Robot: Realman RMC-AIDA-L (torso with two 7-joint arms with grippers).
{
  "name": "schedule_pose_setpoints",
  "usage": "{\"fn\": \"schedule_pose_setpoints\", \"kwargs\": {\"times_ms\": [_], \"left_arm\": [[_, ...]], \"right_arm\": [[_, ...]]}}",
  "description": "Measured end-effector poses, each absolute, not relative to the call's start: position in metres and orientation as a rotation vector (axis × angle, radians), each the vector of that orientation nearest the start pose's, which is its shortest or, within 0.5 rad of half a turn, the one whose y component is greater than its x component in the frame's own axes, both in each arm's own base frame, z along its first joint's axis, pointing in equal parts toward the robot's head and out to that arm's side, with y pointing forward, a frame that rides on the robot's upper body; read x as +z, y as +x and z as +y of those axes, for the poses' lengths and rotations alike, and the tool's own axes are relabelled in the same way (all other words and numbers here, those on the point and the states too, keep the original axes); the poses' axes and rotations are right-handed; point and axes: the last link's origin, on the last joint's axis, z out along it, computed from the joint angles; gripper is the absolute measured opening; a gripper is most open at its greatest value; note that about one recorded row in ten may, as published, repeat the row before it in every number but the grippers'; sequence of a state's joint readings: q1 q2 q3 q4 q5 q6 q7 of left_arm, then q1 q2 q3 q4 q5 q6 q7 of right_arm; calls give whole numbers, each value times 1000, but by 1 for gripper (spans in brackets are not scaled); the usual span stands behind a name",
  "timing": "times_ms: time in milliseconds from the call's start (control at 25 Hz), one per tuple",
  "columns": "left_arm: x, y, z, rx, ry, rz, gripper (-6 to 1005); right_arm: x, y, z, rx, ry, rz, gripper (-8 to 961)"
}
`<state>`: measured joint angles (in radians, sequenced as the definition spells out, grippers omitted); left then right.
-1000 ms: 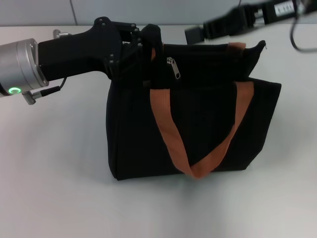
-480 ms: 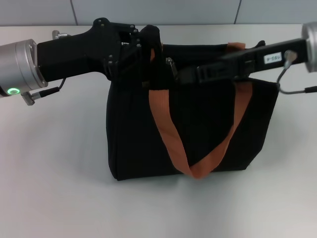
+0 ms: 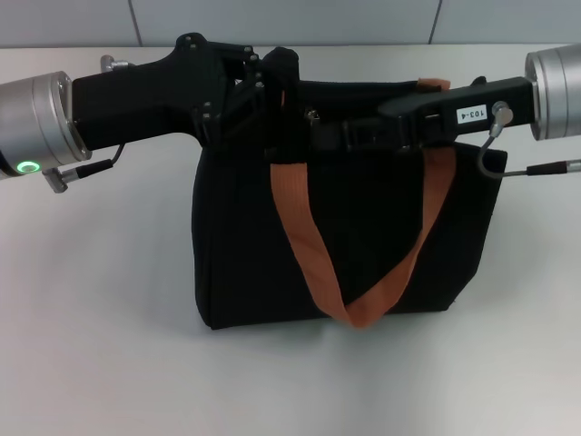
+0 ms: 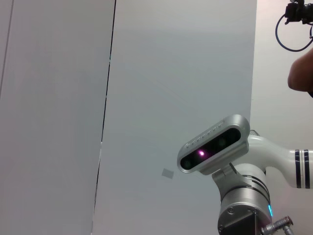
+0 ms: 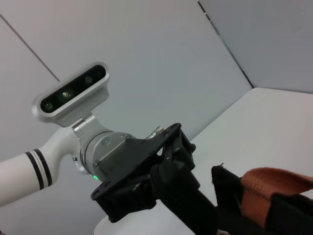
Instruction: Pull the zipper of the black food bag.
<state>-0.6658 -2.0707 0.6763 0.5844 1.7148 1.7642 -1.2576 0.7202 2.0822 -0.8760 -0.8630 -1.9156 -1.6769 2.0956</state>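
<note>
At the zipper [image 3: 313, 116], right pincer [image 3: 329, 136], newly arrived.

Silver cylindrical wrists (left one [image 3: 32, 123] lit by a green ring) carry black grippers and thin cables.

matt black fabric food bag [image 3: 345, 245], woven orange webbing straps [image 3: 313, 250]

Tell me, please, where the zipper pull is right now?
In the head view, the zipper pull sits on the bag's top edge, between the left gripper and the right gripper.
</note>
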Motion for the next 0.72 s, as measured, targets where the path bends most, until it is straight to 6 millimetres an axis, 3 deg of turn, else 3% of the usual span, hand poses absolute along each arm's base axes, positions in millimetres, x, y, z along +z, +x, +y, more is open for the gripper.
{"fn": "schedule_pose_setpoints", "kwargs": {"times_ms": [240,360,560,720], "left_arm": [[20,-181,347,-1234,-2703,-217,17],[19,-181,346,-1239,-2704,-218,17],[19,-182,346,-1253,-2700,-230,18],[19,-181,345,-1256,-2701,-228,18]], "right_arm": [[12,152,361,793,-2928,1069,139],[17,155,359,845,-2907,1077,-3],[32,158,357,890,-2870,1088,-2],[44,148,366,883,-2846,1073,-2]]}}
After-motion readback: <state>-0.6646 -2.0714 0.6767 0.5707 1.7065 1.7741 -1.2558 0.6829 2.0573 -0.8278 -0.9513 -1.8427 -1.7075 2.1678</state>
